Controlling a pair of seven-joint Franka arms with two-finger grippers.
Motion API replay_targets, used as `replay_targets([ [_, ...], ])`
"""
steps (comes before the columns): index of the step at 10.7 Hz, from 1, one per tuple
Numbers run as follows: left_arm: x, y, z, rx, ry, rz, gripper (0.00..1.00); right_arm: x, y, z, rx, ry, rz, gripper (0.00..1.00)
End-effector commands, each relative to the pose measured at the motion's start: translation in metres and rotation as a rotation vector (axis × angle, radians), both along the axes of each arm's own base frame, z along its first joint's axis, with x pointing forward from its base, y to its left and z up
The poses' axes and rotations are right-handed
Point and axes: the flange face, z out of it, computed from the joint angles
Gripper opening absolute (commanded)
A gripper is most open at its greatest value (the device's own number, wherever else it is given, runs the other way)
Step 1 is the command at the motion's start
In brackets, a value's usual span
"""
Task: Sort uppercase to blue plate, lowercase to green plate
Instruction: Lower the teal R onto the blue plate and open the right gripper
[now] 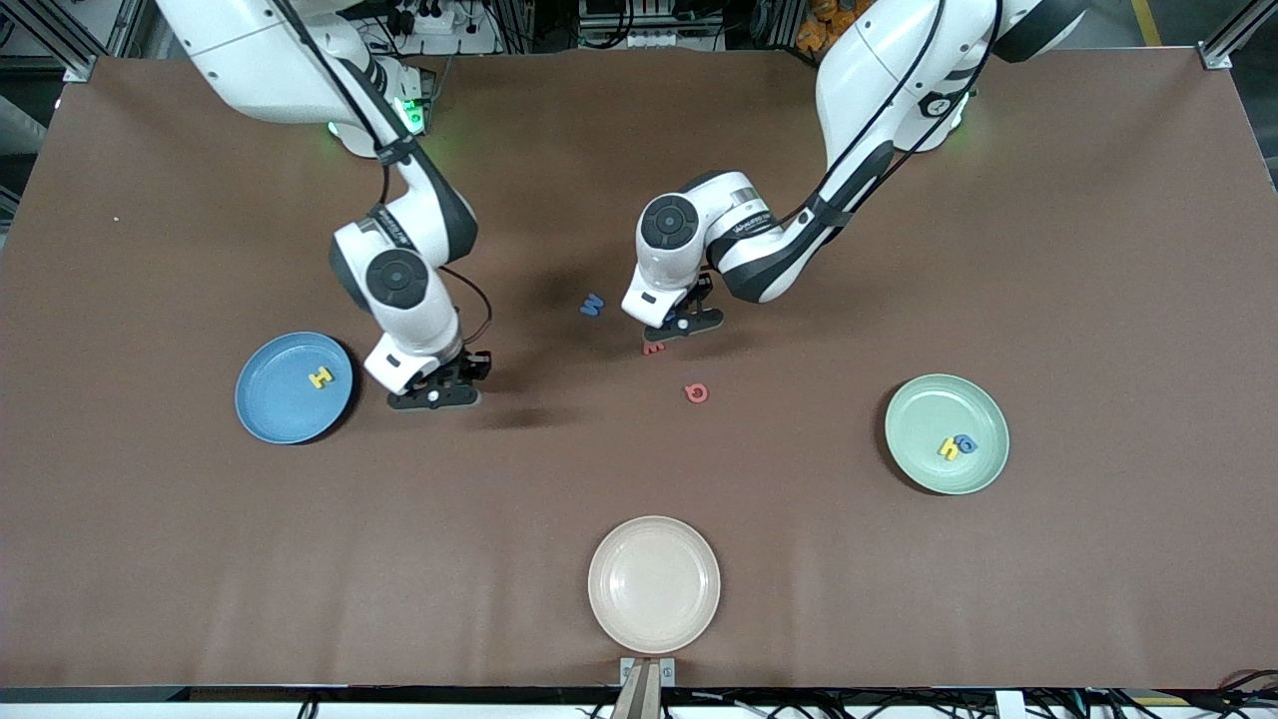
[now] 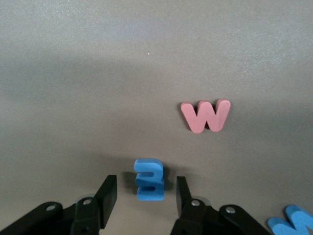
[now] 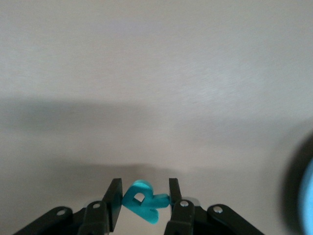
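The left gripper [image 2: 146, 193] straddles the blue E-shaped letter [image 2: 149, 179], jaws open, red w [image 2: 206, 116] beside. The right gripper [image 3: 142, 198] pinches the teal-green R [image 3: 144, 200] near the blue plate [image 1: 275, 409].

Arms: glossy white shells, dark grey joint bands, round dark caps | cabling: black leads clipped along links | indicators: green lights at bases | marking: grey lettering on left wrist shell | left gripper [image 2: 145, 196]: matte black fingers, silver screws | right gripper [image 3: 142, 201]: matte black fingers, silver screws
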Motion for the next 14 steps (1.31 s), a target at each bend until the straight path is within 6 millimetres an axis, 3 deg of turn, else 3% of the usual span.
replay_targets([
  [1, -0.004, 0.002, -0.005, 0.016, -0.031, -0.014, 0.52, 0.016, -0.069, 0.015, -0.026, 0.025, 0.128, 0.31],
  [5, -0.004, 0.002, -0.008, 0.019, -0.031, -0.017, 0.44, 0.038, -0.193, 0.032, 0.018, 0.068, 0.291, 0.32],
  [7, -0.004, 0.002, -0.008, 0.02, -0.037, -0.024, 0.21, 0.034, -0.253, 0.032, 0.023, 0.097, 0.367, 0.32],
  [10, 0.0, 0.004, -0.005, 0.025, -0.057, -0.037, 0.0, 0.023, -0.29, 0.024, 0.077, 0.163, 0.412, 0.32],
  [11, 0.007, 0.009, -0.001, 0.023, -0.063, -0.026, 0.0, 0.023, -0.295, 0.021, 0.076, 0.156, 0.404, 0.33],
  [12, 0.016, 0.012, 0.015, 0.02, -0.085, -0.017, 0.0, 0.023, -0.294, 0.018, 0.076, 0.149, 0.402, 0.38],
  [14, 0.049, 0.04, 0.059, 0.051, -0.127, 0.005, 0.0, 0.022, -0.303, 0.012, 0.07, 0.146, 0.395, 0.47],
])
